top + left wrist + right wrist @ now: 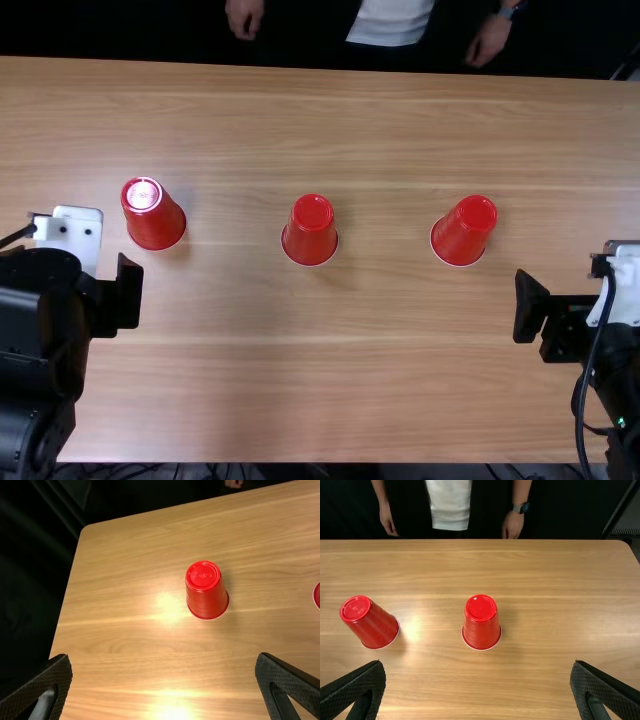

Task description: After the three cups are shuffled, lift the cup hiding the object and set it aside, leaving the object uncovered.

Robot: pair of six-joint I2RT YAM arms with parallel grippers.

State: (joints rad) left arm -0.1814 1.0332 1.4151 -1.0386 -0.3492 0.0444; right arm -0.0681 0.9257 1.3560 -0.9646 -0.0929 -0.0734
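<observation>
Three red cups stand upside down in a row across the middle of the table: the left cup (153,213), the middle cup (310,230) and the right cup (464,230). No object shows beside them. My left gripper (165,700) is open near the table's left front, a short way in front of the left cup (206,590), holding nothing. My right gripper (480,700) is open at the right front, facing the right cup (481,623) with the middle cup (369,623) off to one side. Neither gripper touches a cup.
Bare wooden table (320,370) stretches between the two arms and in front of the cups. The table's left edge (67,600) lies well away from the left cup. Wide gaps separate the cups.
</observation>
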